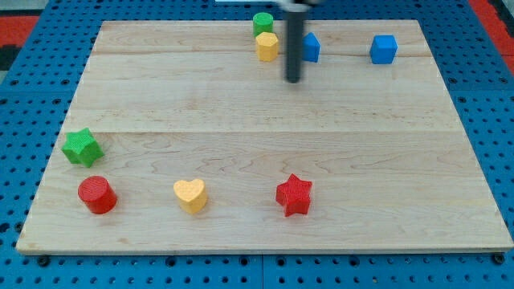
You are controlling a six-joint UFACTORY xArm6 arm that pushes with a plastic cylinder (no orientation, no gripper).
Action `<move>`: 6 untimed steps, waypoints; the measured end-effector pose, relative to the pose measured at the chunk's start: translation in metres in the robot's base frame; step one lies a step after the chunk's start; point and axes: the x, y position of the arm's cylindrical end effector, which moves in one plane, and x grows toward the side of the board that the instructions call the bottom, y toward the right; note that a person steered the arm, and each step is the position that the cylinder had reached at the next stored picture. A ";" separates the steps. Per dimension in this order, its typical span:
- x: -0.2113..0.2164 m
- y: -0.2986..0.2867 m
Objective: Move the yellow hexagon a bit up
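The yellow hexagon (267, 46) sits near the view's top edge of the wooden board (257, 112), touching a green cylinder (263, 23) just above it. My tip (293, 79) is on the board, below and a little to the right of the yellow hexagon, apart from it. The dark rod rises up out of the view's top and covers the left part of a blue block (311, 47).
A blue cube (384, 49) sits at the top right. A green star (82, 148) and a red cylinder (97, 194) lie at the left. A yellow heart (190, 195) and a red star (294, 195) lie near the bottom.
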 end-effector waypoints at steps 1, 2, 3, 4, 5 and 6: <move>-0.014 0.076; -0.048 0.107; -0.078 0.105; -0.058 0.111; -0.012 0.072; 0.010 -0.007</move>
